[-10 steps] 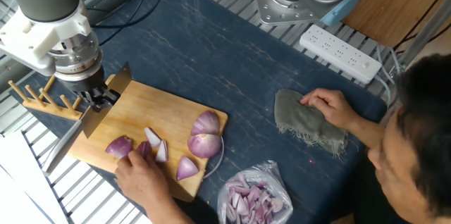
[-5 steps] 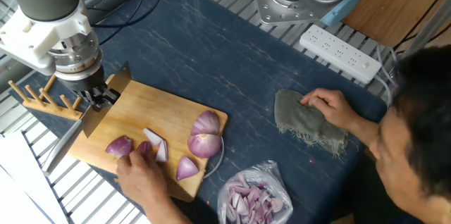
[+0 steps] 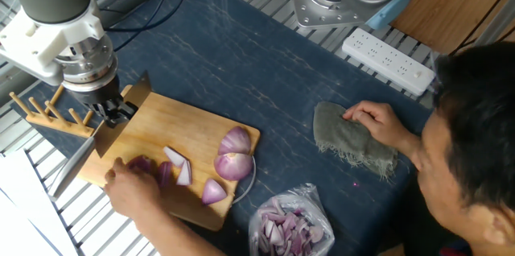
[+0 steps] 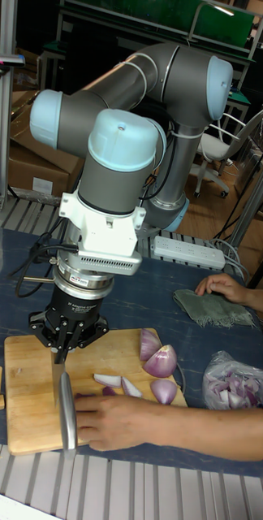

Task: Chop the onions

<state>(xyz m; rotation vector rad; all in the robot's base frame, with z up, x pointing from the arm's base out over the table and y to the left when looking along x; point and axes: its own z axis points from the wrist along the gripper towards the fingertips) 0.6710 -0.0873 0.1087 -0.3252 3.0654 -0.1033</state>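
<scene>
Red onions lie on the wooden cutting board [image 3: 173, 123] [image 4: 26, 382]: two halves [image 3: 235, 139] [image 3: 233, 165] [image 4: 161, 361], a wedge [image 3: 212, 192] [image 4: 164, 392] and thin slices [image 3: 175, 158] [image 4: 109, 379]. A person's hand [image 3: 133, 192] [image 4: 123, 421] rests on the board's near side and partly covers a small onion piece [image 3: 141, 163]. My gripper [image 3: 113, 115] [image 4: 64, 345] hangs over the board's left end, shut on a knife whose handle [image 3: 76, 163] [image 4: 66, 410] slopes down past the board's left edge, just left of that hand.
A clear bag of onion bits [image 3: 290, 228] [image 4: 233, 382] lies right of the board. The person's other hand presses a grey cloth [image 3: 354, 139] [image 4: 213, 309]. A power strip [image 3: 388, 61] sits behind. A wooden peg rack [image 3: 52, 115] stands left of the board.
The person's hand has slid left along the board and now covers the leftmost onion piece. Their head leans further into view. My arm and the knife have not moved.
</scene>
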